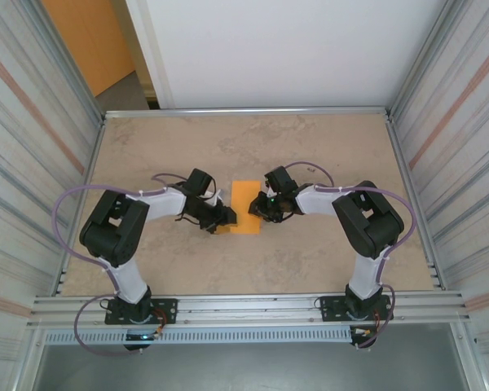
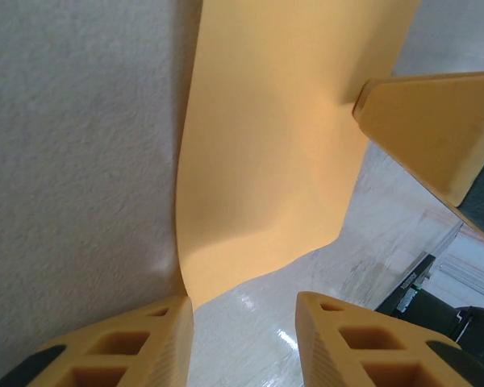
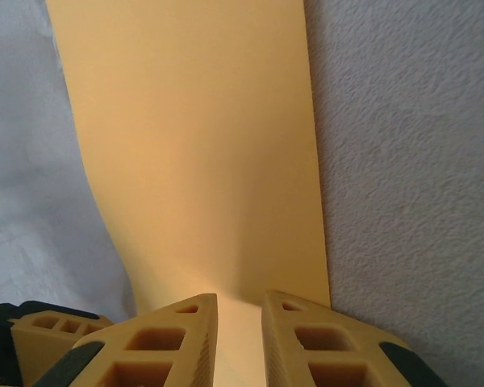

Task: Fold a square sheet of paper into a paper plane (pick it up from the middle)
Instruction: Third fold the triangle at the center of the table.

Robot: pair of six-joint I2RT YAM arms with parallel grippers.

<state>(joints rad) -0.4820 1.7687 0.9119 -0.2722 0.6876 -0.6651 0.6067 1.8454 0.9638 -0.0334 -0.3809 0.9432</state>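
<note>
Lying mid-worktop [image 1: 326, 147] between the left gripper [image 1: 226, 218] and the right gripper [image 1: 257, 210], the paper [image 1: 246, 206] looks flat from above, but the left wrist view shows it bowed, its near corner at one finger of the open left jaws. From the right wrist, the right jaws stand nearly together with the paper's edge running into the narrow gap; whether they pinch it, I cannot tell.

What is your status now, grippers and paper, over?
Left gripper open beside square sheet of paper. Right gripper nearly closed over it, grip unclear. Sheet curled up off table. Nothing in the way.
</note>
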